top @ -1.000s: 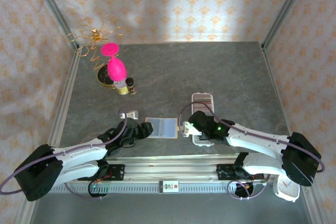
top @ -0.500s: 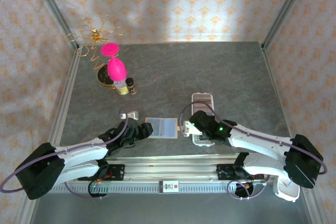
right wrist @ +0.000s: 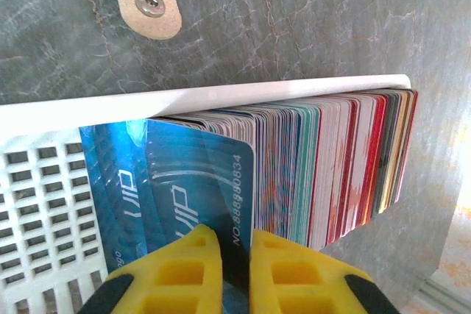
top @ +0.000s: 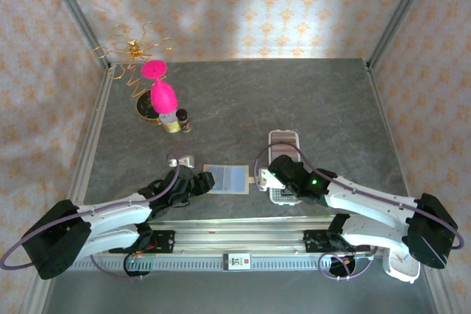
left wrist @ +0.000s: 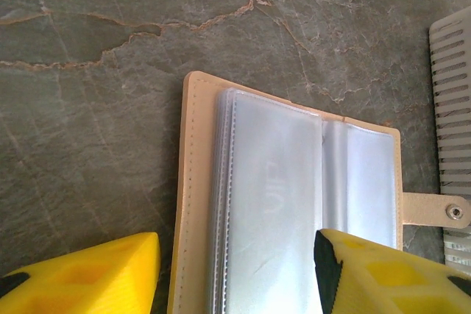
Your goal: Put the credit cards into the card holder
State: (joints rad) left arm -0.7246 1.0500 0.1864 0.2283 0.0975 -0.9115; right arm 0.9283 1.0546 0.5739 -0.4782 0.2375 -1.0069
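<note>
Blue credit card (right wrist: pixel 197 174): "VIP", "NO:888880834". Card holder (left wrist: pixel 280 196): faint "VIP" under clear sleeve.

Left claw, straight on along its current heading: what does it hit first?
Most likely the open card holder: its clear sleeves lie straight ahead, between the open fingers of the left claw. How high the claw is above it is unclear.

Tan card holder (left wrist: pixel 195 182), blue credit card (right wrist: pixel 199 182), white gridded tray (right wrist: pixel 221 97), grey veined table (left wrist: pixel 88 145).
</note>
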